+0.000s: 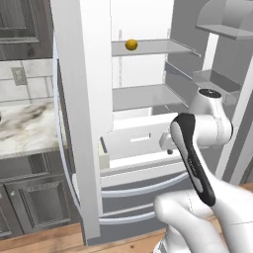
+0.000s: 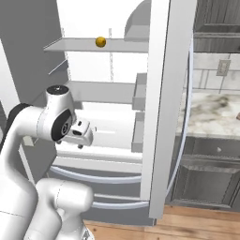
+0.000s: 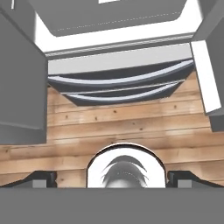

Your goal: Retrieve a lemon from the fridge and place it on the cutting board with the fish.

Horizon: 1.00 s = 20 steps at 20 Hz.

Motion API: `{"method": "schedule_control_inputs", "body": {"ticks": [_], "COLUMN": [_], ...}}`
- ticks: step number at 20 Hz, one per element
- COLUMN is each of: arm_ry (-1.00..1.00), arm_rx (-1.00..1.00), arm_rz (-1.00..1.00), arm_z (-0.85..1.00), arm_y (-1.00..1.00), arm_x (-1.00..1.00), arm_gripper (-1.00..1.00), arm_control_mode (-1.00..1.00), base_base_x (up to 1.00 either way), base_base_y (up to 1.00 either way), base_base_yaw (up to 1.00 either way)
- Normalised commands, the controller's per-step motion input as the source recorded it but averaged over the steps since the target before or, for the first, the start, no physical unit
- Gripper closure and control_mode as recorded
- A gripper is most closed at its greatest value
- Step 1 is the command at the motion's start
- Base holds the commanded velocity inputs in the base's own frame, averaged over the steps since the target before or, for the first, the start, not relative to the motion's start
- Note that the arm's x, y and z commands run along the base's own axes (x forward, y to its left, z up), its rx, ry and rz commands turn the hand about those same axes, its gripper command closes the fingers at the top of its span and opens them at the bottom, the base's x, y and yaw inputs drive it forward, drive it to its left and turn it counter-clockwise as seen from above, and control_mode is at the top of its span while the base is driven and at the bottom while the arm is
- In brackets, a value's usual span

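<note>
The fridge (image 1: 143,94) (image 2: 108,93) stands with both doors swung open, showing its white interior. A small yellow lemon (image 1: 131,45) (image 2: 100,42) rests on the upper shelf, near the shelf's left part. My gripper (image 1: 168,148) (image 2: 80,143) (image 3: 113,177) hangs in front of the lower shelf, well below the lemon, pointing down. In the hand view its dark fingertips (image 3: 41,177) stand wide apart and open, with nothing between them, over the wooden floor and the fridge's bottom drawers (image 3: 120,85). The cutting board and the fish are out of view.
The fridge's open left door (image 1: 79,99) and right door (image 2: 161,103) flank the arm on either side, and the door bins (image 1: 217,79) jut inward. A marble counter (image 1: 24,128) (image 2: 211,112) over dark cabinets runs beside the fridge. A wooden floor (image 3: 122,122) lies below.
</note>
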Motion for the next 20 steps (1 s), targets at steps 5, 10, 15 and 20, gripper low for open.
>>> {"method": "schedule_control_inputs", "body": {"ticks": [5,10,15,20], "arm_ry": [0.00,0.00,0.00,0.00], "arm_rx": [0.00,0.00,0.00,0.00], "arm_rz": [0.00,0.00,0.00,0.00], "arm_z": [0.00,0.00,0.00,0.00], "arm_y": [0.00,0.00,0.00,0.00], "arm_x": [0.00,0.00,0.00,0.00], "arm_gripper": [-1.00,-1.00,-1.00,-1.00], "arm_control_mode": [1.00,1.00,1.00,1.00], "base_base_x": [0.43,0.45,0.60,0.60], "base_base_y": [-0.10,-0.08,-0.08,-0.27], "base_base_yaw": [0.00,0.00,0.02,0.10]}}
